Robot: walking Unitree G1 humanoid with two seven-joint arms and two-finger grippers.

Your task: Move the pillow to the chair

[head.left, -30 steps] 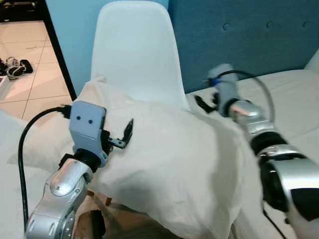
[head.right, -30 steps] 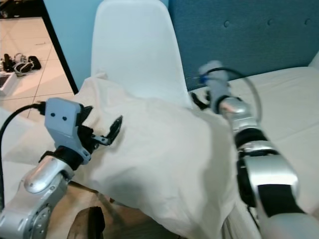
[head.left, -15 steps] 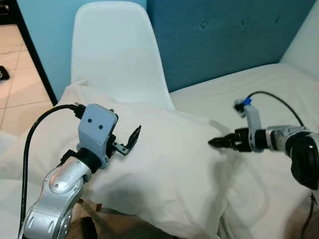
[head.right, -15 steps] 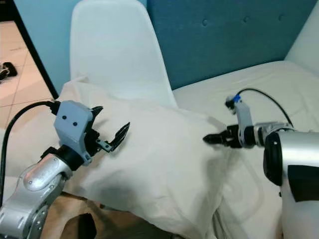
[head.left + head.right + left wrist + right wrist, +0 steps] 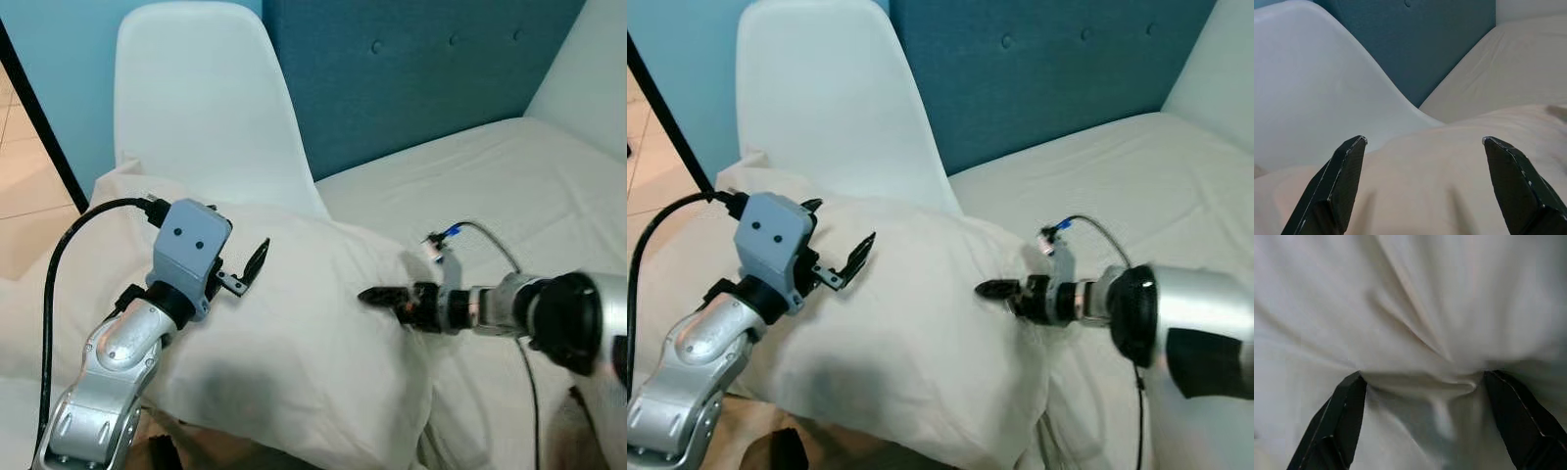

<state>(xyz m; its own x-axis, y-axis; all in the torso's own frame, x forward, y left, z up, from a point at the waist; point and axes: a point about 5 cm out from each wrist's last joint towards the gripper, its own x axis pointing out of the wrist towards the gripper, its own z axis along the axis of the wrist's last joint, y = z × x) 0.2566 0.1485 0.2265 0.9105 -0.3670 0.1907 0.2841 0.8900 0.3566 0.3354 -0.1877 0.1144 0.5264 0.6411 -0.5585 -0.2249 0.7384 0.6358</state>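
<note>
Left eye view shows one white pillow (image 5: 294, 333) lying across the seat of one white chair (image 5: 196, 108), its right end spilling toward the bed (image 5: 509, 186) just beside the chair. One pillow, one chair, one bed and two grippers are in sight. Behind the bed stands a teal padded headboard (image 5: 411, 69), and a bare white wall stands in the far right corner.

At the left, the left gripper (image 5: 243, 276) hovers just above the pillow's near-left part, its two black fingers spread wide with nothing between them. In the left wrist view the two fingers (image 5: 1337, 191) stand far apart over the pillow, with the chair's back and the headboard beyond.

From the right, the right gripper (image 5: 377, 295) reaches in slanting downward and meets the pillow's right edge. In the right wrist view its two fingers (image 5: 1339, 423) are parted, and a bunched fold of the pillow's cloth sits between the tips, pressed against them; the cloth creases there. Whether the fold is truly pinched cannot be told.
</note>
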